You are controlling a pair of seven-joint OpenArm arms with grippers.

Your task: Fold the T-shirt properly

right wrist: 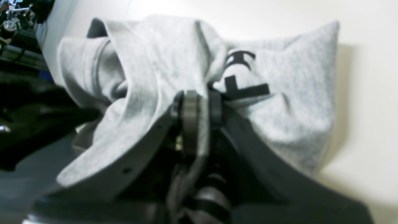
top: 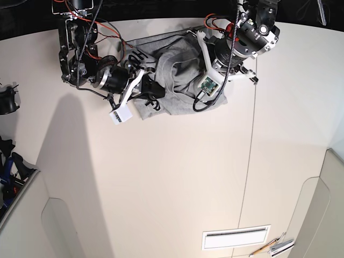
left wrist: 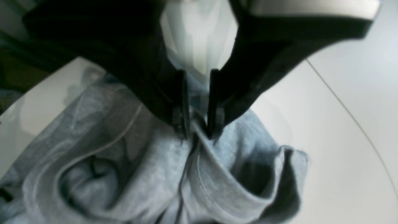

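"Getting this T-shirt (top: 184,103) sorted at the far side of the table (top: 172,177), it's a crumpled heap. Any tips?"

"What've your fingers got?"

"Left gripper (left wrist: 199,104): tips nearly together, pinching a grey ridge. Right gripper (right wrist: 199,102): pinched on cloth by the black lettering (right wrist: 245,90)."

"I'd lift gently, spread the arms till it's taut, then lay it flat. Soft heathery knit, rounded folds, so creases could hide."

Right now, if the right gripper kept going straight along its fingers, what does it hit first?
Most likely the shirt: its grey cloth lies around and just ahead of the right gripper's fingertips. Table would probably follow, though depth under the folds is unclear.
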